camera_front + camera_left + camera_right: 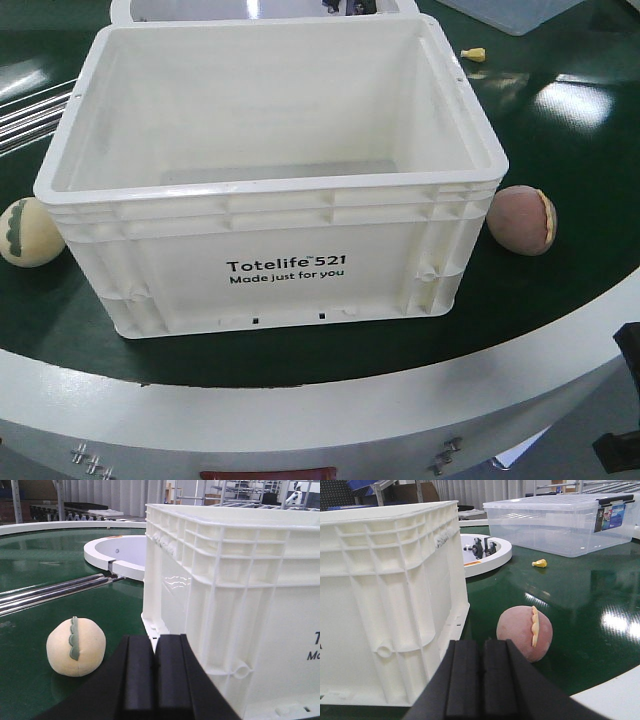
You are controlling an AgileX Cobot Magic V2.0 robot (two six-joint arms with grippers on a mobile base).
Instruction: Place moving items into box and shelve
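I'm looking over the round green table (560, 140), and the white box (290, 250) stands upright near its front edge, open top up, with the "Totelife 521" print facing me. Behind it on my right sits a clear lidded bin (560, 525), well apart from the box. Both moving items lie on the table outside the box. The cream ball (30, 232), with its green jagged mark, lies just beside the box's left wall. The pink-brown ball (522, 220), with its yellowish edge, lies just beside the right wall. My left gripper (155, 645) points level, well above the table and short of the cream ball, pads pressed together on nothing. My right gripper (482, 650) is closed the same way, near the pink-brown ball. A tiny yellow piece (473, 53) lies behind the box.
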